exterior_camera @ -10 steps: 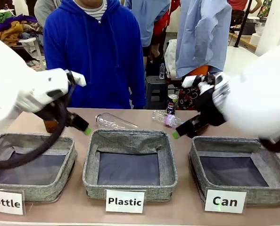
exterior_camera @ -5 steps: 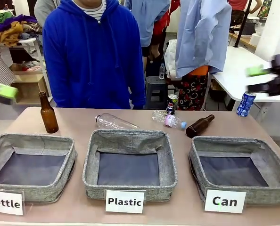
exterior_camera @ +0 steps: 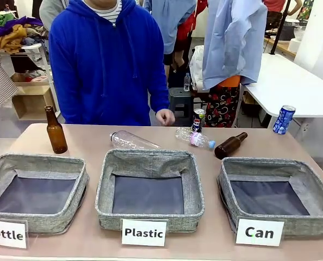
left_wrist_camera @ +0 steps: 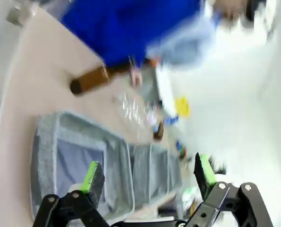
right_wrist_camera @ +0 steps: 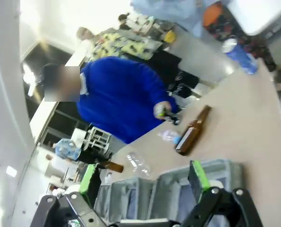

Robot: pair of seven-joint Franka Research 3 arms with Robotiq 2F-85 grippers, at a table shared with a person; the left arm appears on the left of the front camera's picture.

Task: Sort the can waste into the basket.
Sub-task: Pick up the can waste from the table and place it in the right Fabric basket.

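Note:
The black-and-silver can (exterior_camera: 198, 120) stands at the table's far edge, just right of the person's hand (exterior_camera: 165, 116). At the far right corner stands the blue can (exterior_camera: 284, 119), also seen from the right wrist as the blue can (right_wrist_camera: 240, 56). The grey basket (exterior_camera: 259, 164) carded "Can" sits front right, with nothing in it. My left gripper (left_wrist_camera: 149, 172) hangs open high above the left end of the table, nothing between its fingers. My right gripper (right_wrist_camera: 144, 176) is open too, high over the baskets, holding nothing.
A "Plastic" basket (exterior_camera: 150, 159) sits in the middle and a "Bottle" basket (exterior_camera: 36, 161) at the left. One brown bottle (exterior_camera: 55, 130) stands far left, another brown bottle (exterior_camera: 230, 145) lies by the can basket. A clear bottle (exterior_camera: 131, 141) and a crushed bottle (exterior_camera: 194, 138) lie behind the middle basket.
Both arms have swung up and out of the front view, uncovering the baskets and the blue can. The person's hand has come down beside the black-and-silver can.

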